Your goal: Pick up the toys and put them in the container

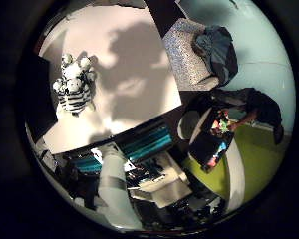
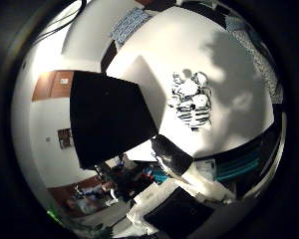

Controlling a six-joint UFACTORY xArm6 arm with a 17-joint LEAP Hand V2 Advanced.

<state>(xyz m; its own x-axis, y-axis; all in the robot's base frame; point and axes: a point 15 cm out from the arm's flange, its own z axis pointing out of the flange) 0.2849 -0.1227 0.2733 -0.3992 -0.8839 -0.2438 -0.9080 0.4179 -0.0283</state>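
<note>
We could not tell our hand's (image 2: 189,174) grasp; high above the zebra toy (image 2: 192,102), it risked missing the container (image 2: 107,119).

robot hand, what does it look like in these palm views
The robot hand is built of white and black blocky parts. One white finger segment carries a grey band. In the thumb side view a black-tipped white finger reaches in from the edge.
</note>
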